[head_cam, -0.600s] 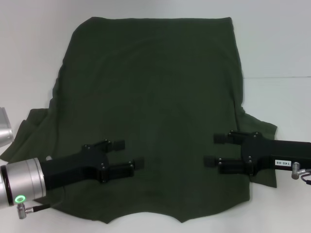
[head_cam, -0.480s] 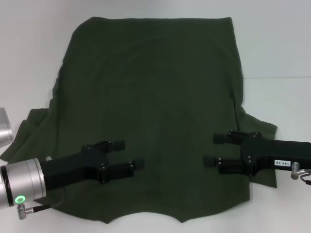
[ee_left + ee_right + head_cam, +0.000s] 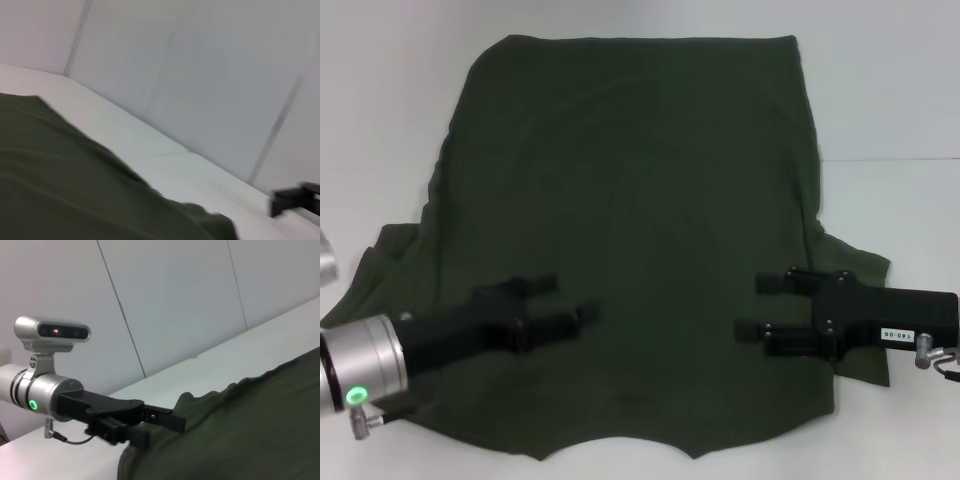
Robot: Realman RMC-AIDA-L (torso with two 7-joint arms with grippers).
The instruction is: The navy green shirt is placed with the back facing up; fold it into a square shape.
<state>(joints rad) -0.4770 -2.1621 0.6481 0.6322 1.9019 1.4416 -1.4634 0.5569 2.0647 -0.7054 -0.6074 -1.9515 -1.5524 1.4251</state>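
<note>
While the navy green shirt [image 3: 630,240] lies flat, left claw [image 3: 570,300] and right claw [image 3: 752,305] hover spread, empty.

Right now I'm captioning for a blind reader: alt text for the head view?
A navy green shirt lies spread flat on a white table. The open left gripper and open right gripper hover over its near part, pointing at each other.

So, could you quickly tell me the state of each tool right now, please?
Left tool: open, empty, over the large dark olive-green fabric shirt.
Right tool: open, empty, over the same shirt.
</note>
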